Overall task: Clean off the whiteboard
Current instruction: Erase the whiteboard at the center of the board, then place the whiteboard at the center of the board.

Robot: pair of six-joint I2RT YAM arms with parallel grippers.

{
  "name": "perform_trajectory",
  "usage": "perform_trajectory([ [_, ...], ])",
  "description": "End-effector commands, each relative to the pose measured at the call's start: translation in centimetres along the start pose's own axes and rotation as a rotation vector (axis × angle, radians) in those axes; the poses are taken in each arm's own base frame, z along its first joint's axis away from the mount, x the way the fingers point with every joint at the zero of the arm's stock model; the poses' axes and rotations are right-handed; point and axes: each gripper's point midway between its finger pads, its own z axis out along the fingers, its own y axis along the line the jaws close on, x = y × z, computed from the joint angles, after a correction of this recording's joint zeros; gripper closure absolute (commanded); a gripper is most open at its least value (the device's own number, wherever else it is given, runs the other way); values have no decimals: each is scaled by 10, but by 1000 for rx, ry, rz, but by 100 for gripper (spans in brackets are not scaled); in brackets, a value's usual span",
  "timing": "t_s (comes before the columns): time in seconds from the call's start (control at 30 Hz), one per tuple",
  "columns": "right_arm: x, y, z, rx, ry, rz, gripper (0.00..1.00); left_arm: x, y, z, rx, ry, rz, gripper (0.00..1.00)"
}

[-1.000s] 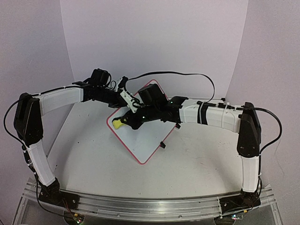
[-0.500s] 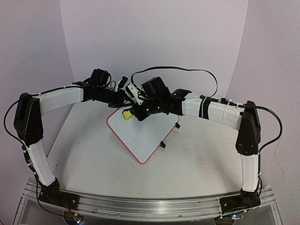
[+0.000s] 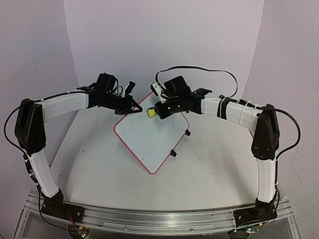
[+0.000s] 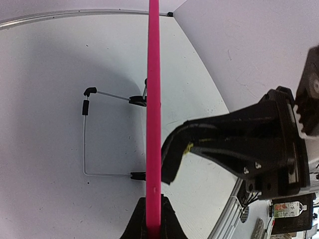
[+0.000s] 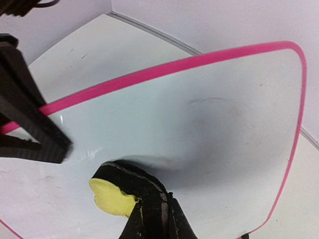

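Up and rightward, the right tool [image 3: 154,111], pinching a yellow block [image 3: 149,113], has moved over the whiteboard [image 3: 149,142]. The left tool [image 3: 132,106] clamps its pink rim above the white surface [image 3: 214,169], pale walls [image 3: 164,45] behind.

Around your right claw [image 3: 153,112]: a yellow block [image 3: 149,113], a white table [image 3: 224,164], a lilac backdrop [image 3: 164,40].
You have the small block pinched at the claw's tips, its yellow end sticking out past them. The table lies below the claw, scuffed with faint grey marks. The plain backdrop curves up just beyond the claw. A ribbed aluminium rail [image 3: 149,218] runs well behind it, along the table's near edge.
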Motion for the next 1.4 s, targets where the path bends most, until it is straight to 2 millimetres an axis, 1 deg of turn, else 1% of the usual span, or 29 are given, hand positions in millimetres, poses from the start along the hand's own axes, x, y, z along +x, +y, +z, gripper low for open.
perform_trajectory([
  [0.0,4,-56,-2,194,23,20,100,40,-26,9,89,140,2,100],
  [0.17,-4,-57,-29,193,-3,25,100,39,-26,9,88,138,2,100],
  [0.27,-11,-59,-53,197,-31,32,100,39,-26,9,83,136,1,100],
  [0.33,-13,-62,-71,209,-47,34,100,38,-25,9,77,132,0,100],
  [0.4,-12,-65,-86,224,-58,38,100,37,-25,8,71,126,0,98],
  [0.53,-4,-67,-116,233,-85,52,100,33,-25,5,58,113,4,78],
  [0.63,7,-68,-137,229,-105,90,100,32,-26,3,53,105,6,69],
  [0.7,14,-68,-149,225,-116,110,100,30,-28,1,50,97,9,66],
  [0.83,37,-70,-170,231,-115,154,100,21,-32,-6,39,68,25,61],
  [0.93,64,-73,-178,249,-93,181,100,11,-36,-13,32,38,30,51],
  [1.0,85,-77,-180,272,-68,199,100,5,-38,-19,27,16,31,43],
  [1.07,106,-81,-180,298,-42,220,100,-1,-42,-25,23,-4,37,38],
  [1.1,115,-81,-178,303,-30,229,100,-4,-43,-28,21,-14,40,35],
  [1.17,133,-83,-176,319,-5,245,100,-8,-45,-34,15,-30,43,26],
  [1.3,164,-90,-175,373,32,292,100,-14,-44,-47,-6,-66,45,17],
  [1.33,172,-92,-175,385,40,304,100,-15,-45,-51,-10,-73,46,12],
  [1.37,181,-92,-174,392,50,320,100,-16,-46,-56,-18,-88,50,5],
])
